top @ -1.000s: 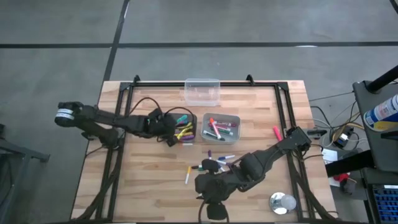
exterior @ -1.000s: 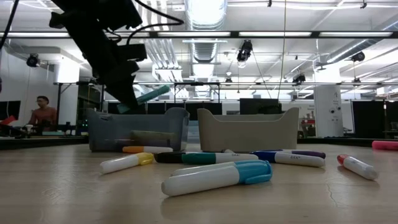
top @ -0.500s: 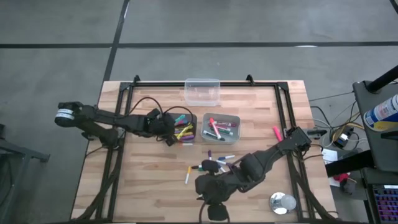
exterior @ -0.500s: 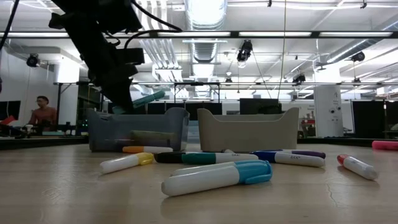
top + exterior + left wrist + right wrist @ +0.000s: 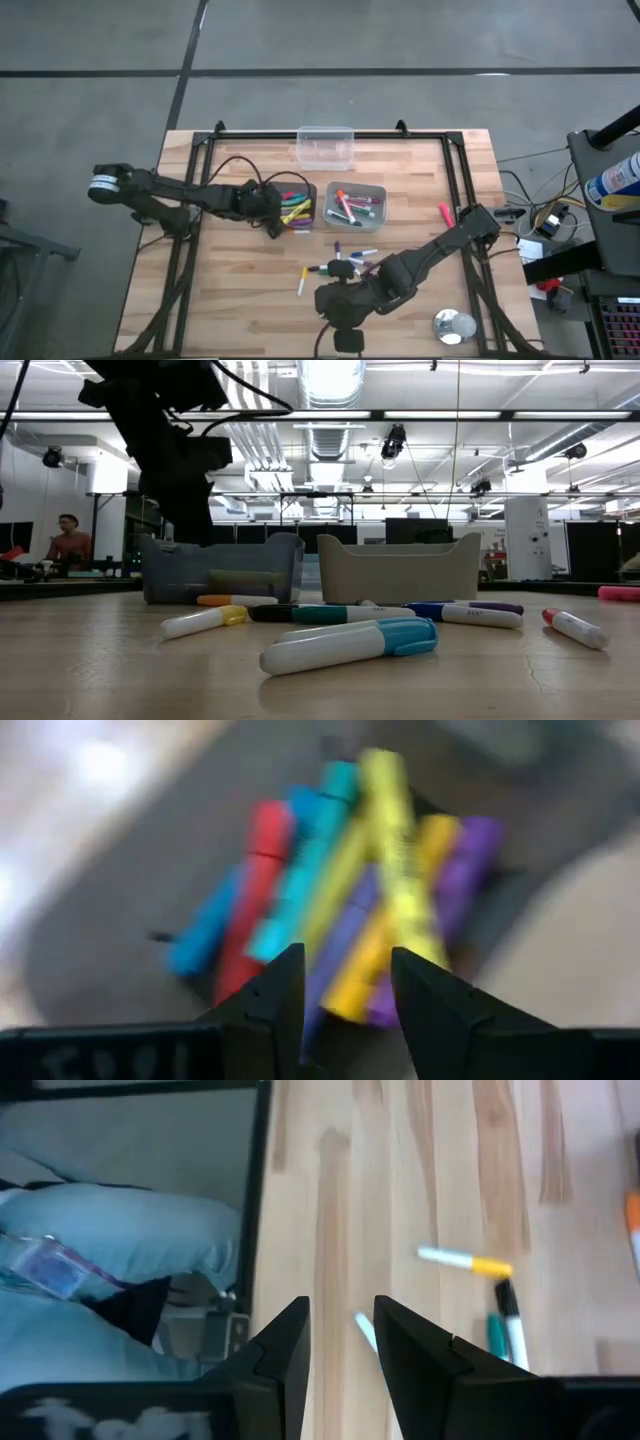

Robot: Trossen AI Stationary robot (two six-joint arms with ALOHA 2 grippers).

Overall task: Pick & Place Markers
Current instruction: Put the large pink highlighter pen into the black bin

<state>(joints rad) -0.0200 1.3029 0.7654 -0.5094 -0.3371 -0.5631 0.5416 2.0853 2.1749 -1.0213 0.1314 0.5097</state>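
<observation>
Nearest the table's front edge, the right gripper (image 5: 335, 300) hovers well above the pale butcher-block wooden tabletop (image 5: 240, 290); its own wrist camera shows its two dark fingers (image 5: 283, 1342) apart with only bare wood between them, so it holds nothing. Just beyond it lies the unsorted remainder: a white-barrelled marker with a yellow cap (image 5: 302, 281), a teal-capped white marker (image 5: 352, 643) and a loose cluster of dark, teal and purple-capped pens (image 5: 352, 259), with a lone pink marker (image 5: 444, 212) well apart near the right frame rail. A round silver tape roll (image 5: 454, 325) sits at the front right corner, no part of the job. Farther back, two bins stand side by side: the grey plastic bin on the left (image 5: 308, 186) holds a heap of yellow, teal, red, blue and purple markers (image 5: 340, 890), and the lighter grey bin on the right (image 5: 380, 190) holds several red and pink ones. The left gripper (image 5: 272, 205) is poised over the left bin, fingers (image 5: 268, 995) spread and empty, the heap lying below them. Judging by this, sorting is perhaps over halfway, with roughly eight pens left on the wood. Farthest back, a clear plastic container (image 5: 324, 146) looks empty, though its contents are hard to make out. The right arm hides part of the pen cluster, so the exact count is uncertain.
</observation>
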